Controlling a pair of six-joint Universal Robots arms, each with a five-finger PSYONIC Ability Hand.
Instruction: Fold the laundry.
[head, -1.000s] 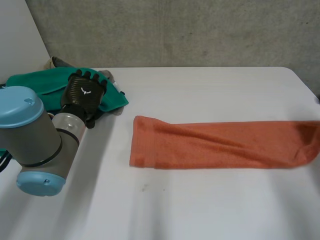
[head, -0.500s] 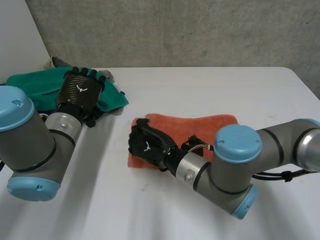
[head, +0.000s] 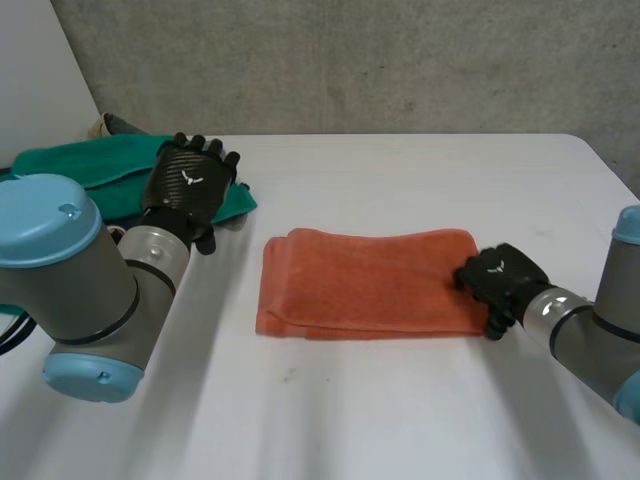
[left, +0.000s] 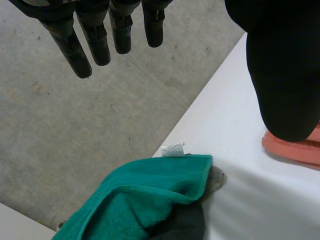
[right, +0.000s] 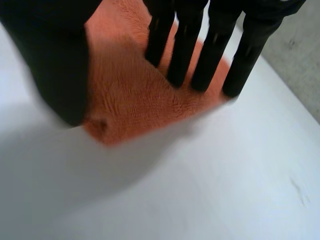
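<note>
Right hand (head: 497, 280) flat on orange towel (head: 370, 282)

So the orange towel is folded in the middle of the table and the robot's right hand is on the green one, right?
Not quite. The right hand is on the end of the folded orange towel, not the green towel, as the head view shows. The rest is right.

The towel (head: 370, 282) is orange, the cloth (head: 85, 172) green, the table (head: 400, 420) white.
</note>
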